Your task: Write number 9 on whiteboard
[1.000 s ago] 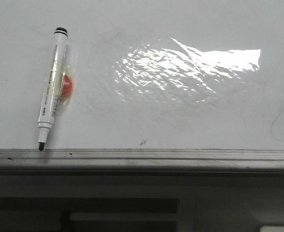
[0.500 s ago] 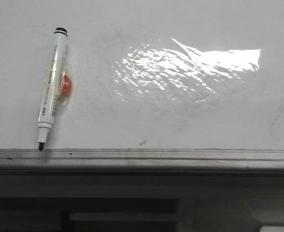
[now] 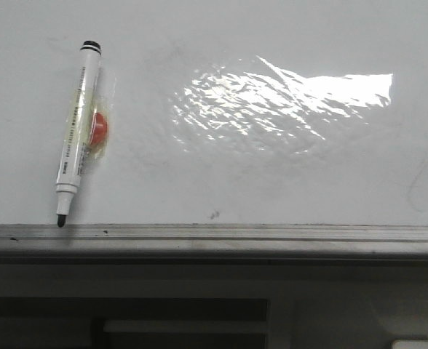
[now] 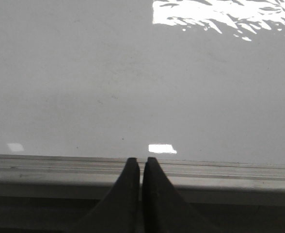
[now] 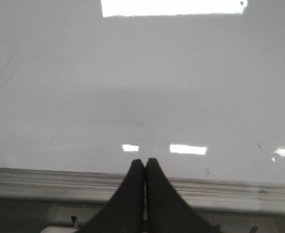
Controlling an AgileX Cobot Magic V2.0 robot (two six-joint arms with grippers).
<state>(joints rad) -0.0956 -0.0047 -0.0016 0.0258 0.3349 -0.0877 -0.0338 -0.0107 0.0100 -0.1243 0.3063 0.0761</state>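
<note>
The whiteboard [image 3: 272,167] is a large glossy white board with bright glare on its wrinkled film; it also fills the left wrist view [image 4: 133,87] and the right wrist view [image 5: 142,82]. No number 9 shows on it. A white marker pen [image 3: 76,131] with a black cap end and a bare black tip lies at the board's left, its tip pointing at the ledge. An orange-red round piece [image 3: 99,128] is taped to its side. My left gripper [image 4: 140,160] and right gripper [image 5: 145,161] are both shut and empty, over the ledge. Neither shows in the front view.
A grey metal ledge [image 3: 214,236] runs along the board's near edge, also seen in the left wrist view [image 4: 229,172] and the right wrist view [image 5: 45,182]. A small dark smudge speck [image 3: 214,214] sits just above it. A faint curved trace [image 3: 418,182] marks the board's right.
</note>
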